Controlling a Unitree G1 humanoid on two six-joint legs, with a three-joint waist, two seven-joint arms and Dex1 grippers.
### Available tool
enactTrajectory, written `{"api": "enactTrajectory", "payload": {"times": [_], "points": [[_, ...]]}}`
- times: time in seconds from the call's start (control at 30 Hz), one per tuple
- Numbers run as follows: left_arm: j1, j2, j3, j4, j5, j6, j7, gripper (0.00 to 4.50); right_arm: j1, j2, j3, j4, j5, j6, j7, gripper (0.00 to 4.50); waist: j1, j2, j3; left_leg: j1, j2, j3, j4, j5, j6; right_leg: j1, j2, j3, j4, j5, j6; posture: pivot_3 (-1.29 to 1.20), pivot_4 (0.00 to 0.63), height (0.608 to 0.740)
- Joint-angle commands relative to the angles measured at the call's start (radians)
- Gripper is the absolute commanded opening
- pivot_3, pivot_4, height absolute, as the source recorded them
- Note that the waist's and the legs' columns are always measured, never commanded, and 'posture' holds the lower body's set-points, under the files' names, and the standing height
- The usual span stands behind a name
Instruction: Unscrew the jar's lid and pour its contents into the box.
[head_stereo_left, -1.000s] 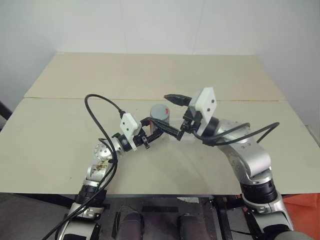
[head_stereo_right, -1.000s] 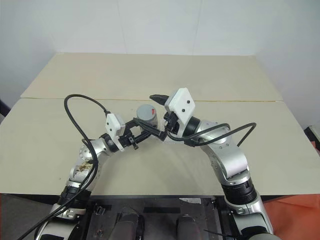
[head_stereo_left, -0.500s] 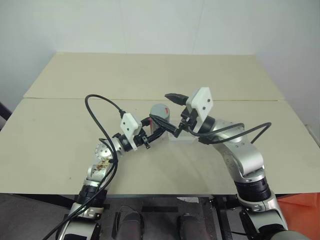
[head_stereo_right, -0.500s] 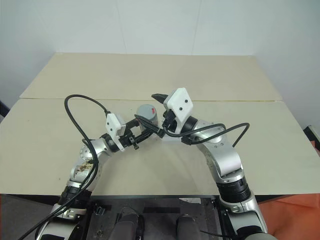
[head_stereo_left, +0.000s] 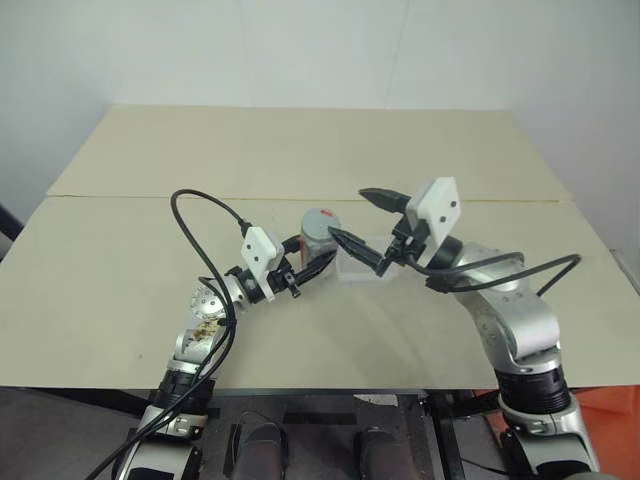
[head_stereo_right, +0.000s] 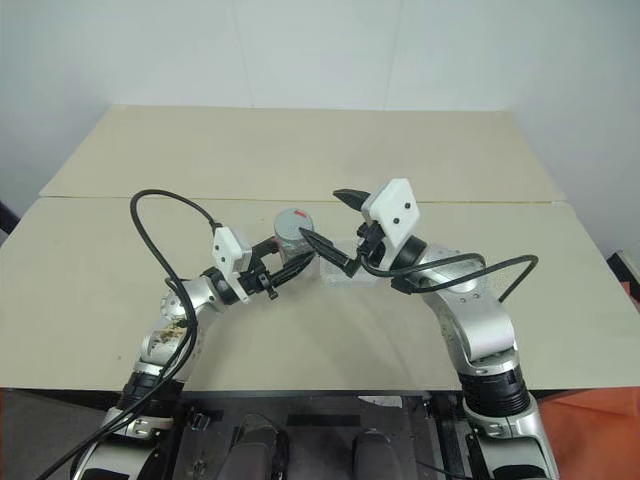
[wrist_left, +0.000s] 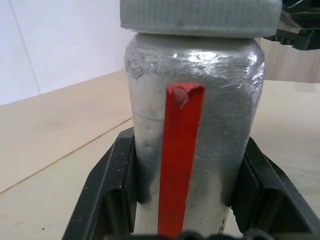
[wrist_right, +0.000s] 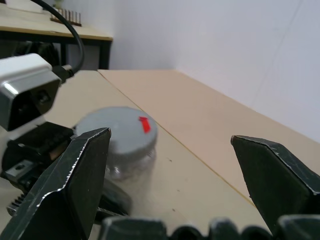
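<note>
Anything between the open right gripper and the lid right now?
Nothing: in the right wrist view the open right gripper faces the round grey lid on the silver-grey jar across bare air.

- Bright, even light across the table (head_stereo_left: 120, 260) from above — no hard shadows, only faint soft ones beneath the arms.
- Head views are crisp through the middle.
- Glare glints off the jar (wrist_left: 190, 150) at its shoulder — close-up detail sharp.
- In the right wrist view, the near fingers (wrist_right: 75, 190) look sharp, the far background fairly clear.
</note>
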Motion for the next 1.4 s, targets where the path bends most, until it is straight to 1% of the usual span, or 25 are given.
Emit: {"api": "enactTrajectory", "payload": {"times": [0.03, 0.17, 0.27, 0.33, 0.43, 0.57, 0.67, 0.8, 1.03, 1.4], "points": [[-0.022, -0.002, 0.009, -0.015, -0.005, -0.025, -0.007, 2.09, 0.003, -0.017, -0.048, -0.04, 0.018, -0.009, -0.006, 4.46, -0.001, 0.0, 0.0, 0.0, 0.0, 0.0, 0.0, 0.0, 0.0, 0.0, 0.0, 0.0, 0.0, 0.0, 0.0, 0.0, 0.15, 0.74], [-0.022, -0.004, 0.007, -0.015, -0.004, -0.024, -0.006, 2.09, -0.004, -0.019, -0.068, -0.037, 0.021, -0.012, -0.013, 4.46, 0.0, 0.0, 0.0, 0.0, 0.0, 0.0, 0.0, 0.0, 0.0, 0.0, 0.0, 0.0, 0.0, 0.0, 0.0, 0.0, 0.15, 0.74], [-0.023, -0.004, 0.007, -0.014, -0.004, -0.022, -0.006, 2.09, -0.022, -0.012, -0.086, -0.079, 0.084, 0.011, 0.0, 4.46, 0.0, 0.0, 0.0, 0.0, 0.0, 0.0, 0.0, 0.0, 0.0, 0.0, 0.0, 0.0, 0.0, 0.0, 0.0, 0.0, 0.15, 0.74], [-0.025, -0.004, 0.008, -0.011, -0.004, -0.022, -0.006, 2.09, -0.028, -0.013, -0.077, -0.108, 0.128, 0.023, 0.024, 4.46, -0.001, 0.0, 0.0, 0.0, 0.0, 0.0, 0.0, 0.0, 0.0, 0.0, 0.0, 0.0, 0.0, 0.0, 0.0, 0.0, 0.15, 0.74], [-0.028, -0.004, 0.009, -0.009, -0.002, -0.024, -0.005, 2.09, -0.038, -0.002, -0.043, -0.131, 0.144, 0.036, 0.022, 4.46, -0.001, 0.0, 0.0, 0.0, 0.0, 0.0, 0.0, 0.0, 0.0, 0.0, 0.0, 0.0, 0.0, 0.0, 0.0, 0.0, 0.15, 0.74], [-0.029, -0.004, 0.01, -0.013, -0.002, -0.023, -0.003, 2.09, -0.065, 0.053, 0.029, -0.093, 0.103, 0.02, 0.001, 4.46, -0.002, 0.0, 0.0, 0.001, 0.0, 0.0, 0.0, 0.0, 0.0, 0.001, 0.0, 0.0, 0.0, 0.0, 0.0, 0.0, 0.15, 0.74], [-0.025, -0.002, 0.01, -0.017, -0.001, -0.024, -0.002, 2.09, -0.11, 0.108, 0.088, -0.022, 0.026, 0.016, -0.06, 4.46, -0.002, 0.0, 0.0, 0.001, 0.0, 0.0, 0.0, 0.0, 0.0, 0.001, 0.0, 0.0, 0.001, 0.0, 0.0, 0.0, 0.15, 0.74], [-0.02, 0.003, 0.013, -0.022, -0.001, -0.025, -0.005, 2.09, -0.134, 0.14, 0.117, 0.025, -0.023, 0.003, -0.083, 4.46, 0.002, 0.0, 0.0, 0.001, 0.0, 0.0, 0.0, 0.0, 0.0, 0.0, 0.0, 0.0, 0.001, 0.0, 0.0, 0.0, 0.15, 0.74], [-0.016, 0.008, 0.014, -0.029, -0.002, -0.026, -0.003, 2.09, -0.139, 0.153, 0.132, 0.052, -0.068, -0.013, -0.08, 4.46, 0.001, 0.0, 0.0, 0.0, 0.0, 0.0, 0.0, 0.0, 0.0, 0.0, 0.0, 0.0, 0.001, 0.0, 0.0, 0.0, 0.15, 0.74], [-0.022, 0.005, 0.017, -0.019, -0.007, -0.026, -0.004, 2.09, -0.095, 0.12, 0.07, 0.01, -0.049, 0.007, -0.082, 4.46, 0.0, 0.0, 0.0, 0.0, 0.0, 0.0, 0.0, 0.0, 0.0, 0.0, 0.0, 0.0, 0.001, 0.0, 0.0, 0.0, 0.15, 0.74]]}}
